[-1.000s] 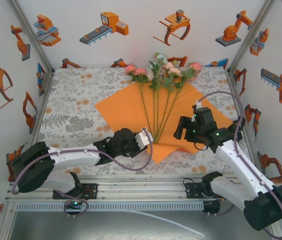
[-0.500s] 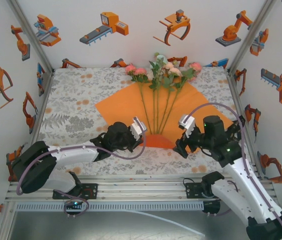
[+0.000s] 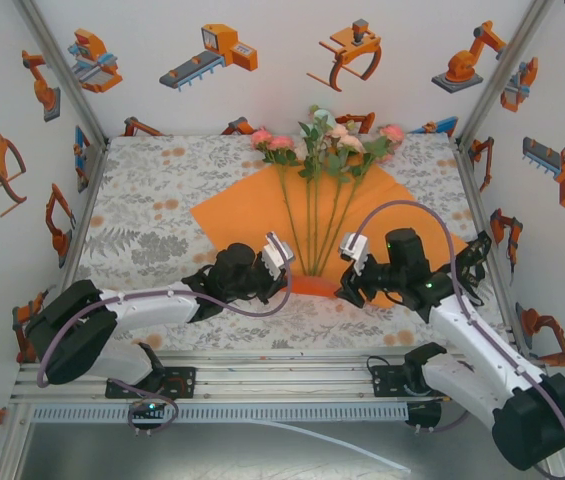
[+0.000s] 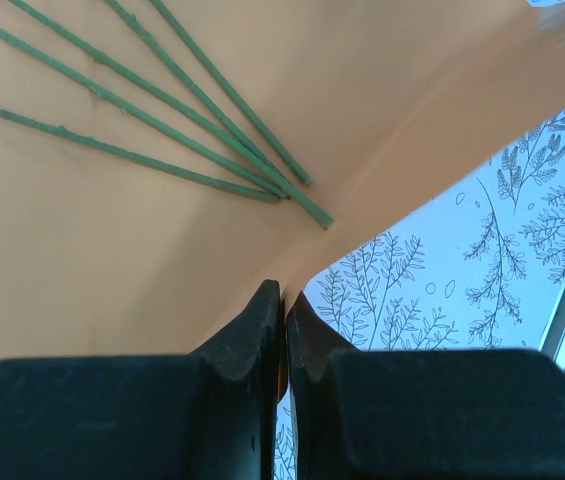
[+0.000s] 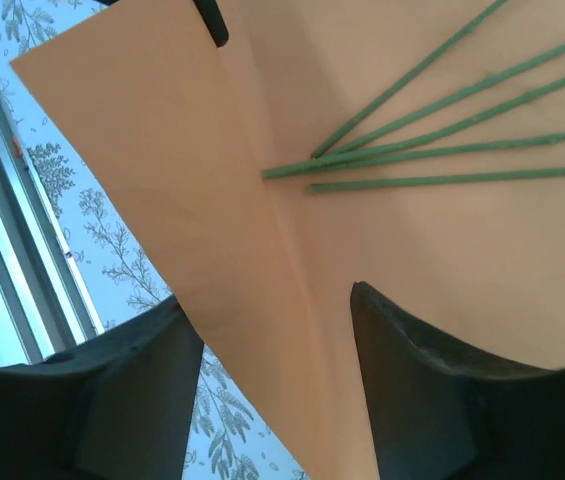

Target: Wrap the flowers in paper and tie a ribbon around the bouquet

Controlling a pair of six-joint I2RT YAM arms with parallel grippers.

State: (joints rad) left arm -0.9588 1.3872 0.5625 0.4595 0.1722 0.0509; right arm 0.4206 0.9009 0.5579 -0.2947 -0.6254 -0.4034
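Overhead, the flowers [image 3: 324, 150] lie on the orange paper [image 3: 242, 215] with their heads toward the far wall. Their stems meet near the sheet's near corner, which is folded up off the patterned tablecloth [image 3: 152, 200]. The left gripper [image 3: 287, 268] sits just left of the stem ends and the right gripper [image 3: 345, 288] just right of them.

From the left wrist, the fingers [image 4: 247, 340] are pinched tight on the paper's edge, with the stem ends just beyond.

From the right wrist, the fingers [image 5: 402, 350] stand wide apart. The folded paper lies between them, and the stems lie farther on.
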